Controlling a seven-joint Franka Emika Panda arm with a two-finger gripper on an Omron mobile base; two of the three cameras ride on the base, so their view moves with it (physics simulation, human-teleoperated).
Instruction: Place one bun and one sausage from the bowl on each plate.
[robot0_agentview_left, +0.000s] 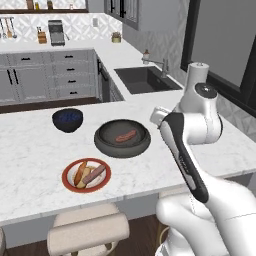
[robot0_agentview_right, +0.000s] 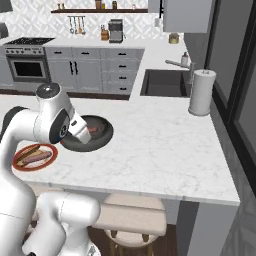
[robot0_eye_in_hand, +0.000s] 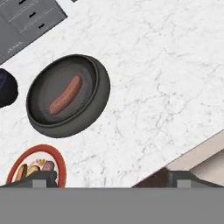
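The wide dark grey bowl (robot0_agentview_left: 122, 138) (robot0_agentview_right: 102, 135) (robot0_eye_in_hand: 94, 105) sits on the white marble counter with one reddish sausage (robot0_agentview_left: 126, 136) (robot0_eye_in_hand: 65, 95) lying in it. In front of it and to its left stands the red-rimmed plate (robot0_agentview_left: 67, 177) (robot0_agentview_right: 20, 166) (robot0_eye_in_hand: 59, 162), which carries a bun (robot0_agentview_left: 80, 173) and a sausage (robot0_agentview_left: 95, 174). My gripper (robot0_eye_in_hand: 116, 180) hangs high over the counter's front edge, to the right of the bowl. It is open, its two fingertips (robot0_eye_in_hand: 43, 177) wide apart with nothing between them.
A smaller dark blue bowl (robot0_agentview_left: 67, 120) (robot0_eye_in_hand: 6, 87) stands behind and left of the grey one. A sink (robot0_agentview_left: 145, 80) and a paper towel roll (robot0_agentview_right: 202, 92) are further back on the right. Padded stools (robot0_agentview_left: 87, 227) sit under the counter's front edge.
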